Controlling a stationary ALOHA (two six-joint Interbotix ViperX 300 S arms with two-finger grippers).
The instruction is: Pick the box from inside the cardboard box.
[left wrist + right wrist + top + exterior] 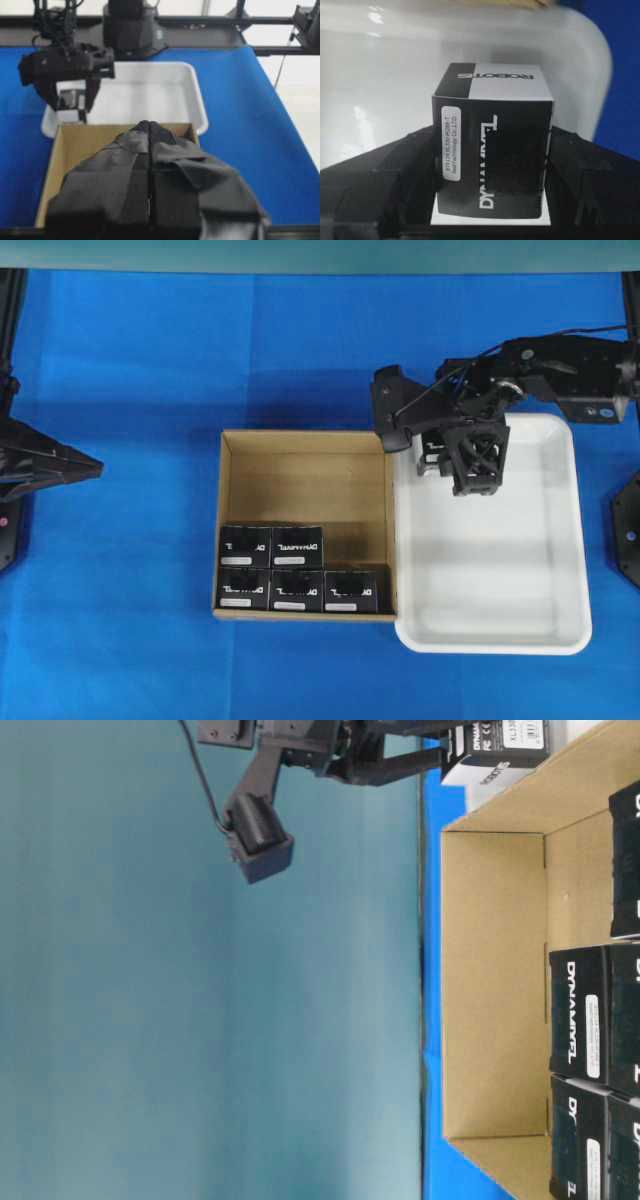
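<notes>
The brown cardboard box sits mid-table with several small black boxes in two rows at its near side. My right gripper is shut on one black box and holds it above the white tray, just past the carton's right wall. In the right wrist view the box sits between the two fingers, white label at its left. It also shows in the table-level view and the left wrist view. My left gripper is shut and empty at the far left, tips pressed together.
The white tray's floor under the held box is bare. The carton's upright walls stand between the packed boxes and the tray. Blue cloth covers the table. The right arm's base stands to the right of the tray.
</notes>
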